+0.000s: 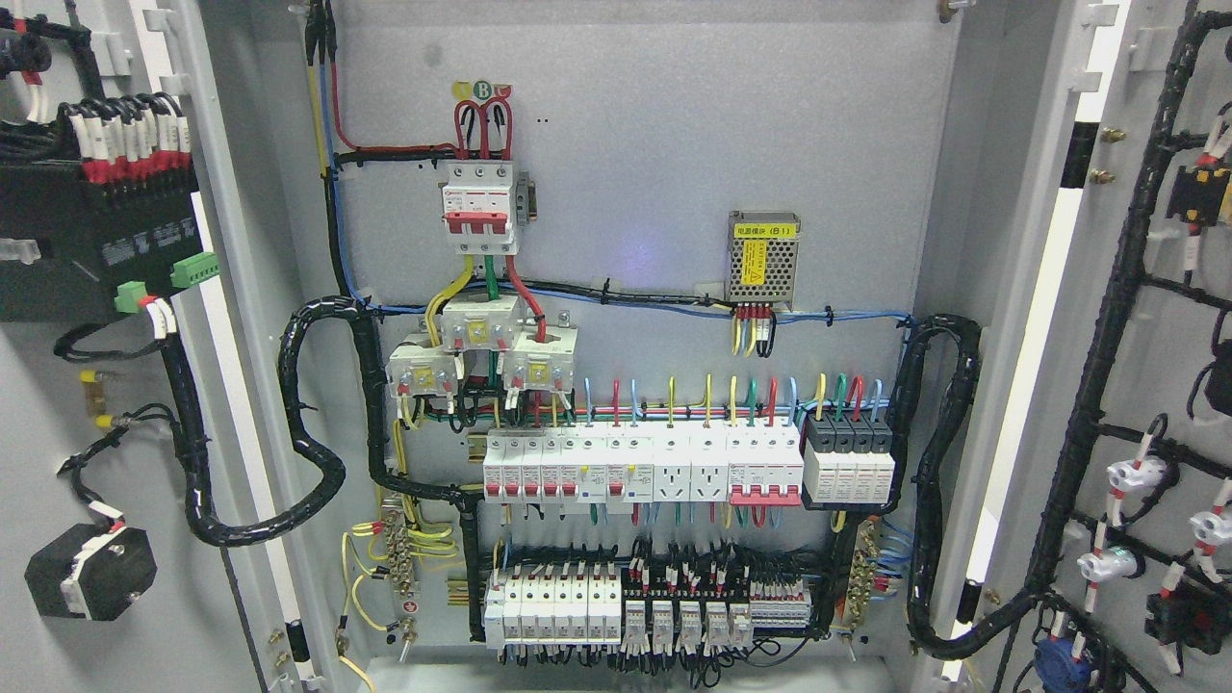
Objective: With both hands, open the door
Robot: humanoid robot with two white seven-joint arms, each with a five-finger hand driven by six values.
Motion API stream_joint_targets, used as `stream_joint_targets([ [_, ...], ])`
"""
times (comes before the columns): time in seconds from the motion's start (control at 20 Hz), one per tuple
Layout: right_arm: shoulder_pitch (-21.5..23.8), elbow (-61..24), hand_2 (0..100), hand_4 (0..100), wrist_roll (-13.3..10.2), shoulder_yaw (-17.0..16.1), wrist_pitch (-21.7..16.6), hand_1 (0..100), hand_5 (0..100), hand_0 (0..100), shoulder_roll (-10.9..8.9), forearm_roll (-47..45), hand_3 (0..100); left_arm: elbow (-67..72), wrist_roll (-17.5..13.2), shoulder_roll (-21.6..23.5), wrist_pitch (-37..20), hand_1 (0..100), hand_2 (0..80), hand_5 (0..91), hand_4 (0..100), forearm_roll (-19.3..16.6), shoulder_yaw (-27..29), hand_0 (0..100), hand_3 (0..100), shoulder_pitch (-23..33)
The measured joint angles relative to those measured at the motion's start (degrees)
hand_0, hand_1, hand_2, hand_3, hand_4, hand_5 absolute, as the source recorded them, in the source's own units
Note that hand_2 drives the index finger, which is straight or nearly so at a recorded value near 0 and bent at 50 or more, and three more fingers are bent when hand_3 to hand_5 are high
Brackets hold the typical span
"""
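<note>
The grey electrical cabinet stands wide open. Its left door (58, 404) is swung out at the left, showing its inner face with a black module and wired parts. Its right door (1169, 318) is swung out at the right, with black cable looms and switch backs on it. Between them the back panel (654, 144) carries a red-handled main breaker (478, 207), rows of white breakers (640, 467), and a small power supply with a yellow label (763, 255). Neither of my hands nor arms shows in the head view.
Thick black wire bundles loop from the panel to each door, at the left (308, 423) and at the right (938, 481). A lower row of terminals and relays (635, 606) sits near the cabinet's bottom edge. The door frames stand at both sides.
</note>
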Motion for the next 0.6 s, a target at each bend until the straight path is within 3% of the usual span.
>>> stream_joint_targets([
  [0.6,1.39,2.39,0,0,0.20,-2.85,-0.01,39,0,12,0.91,-1.67,0,6.62,0.21,6.53,-0.01,39,0.0,0.0,0,4.37,4.40,12,0,-4.42],
])
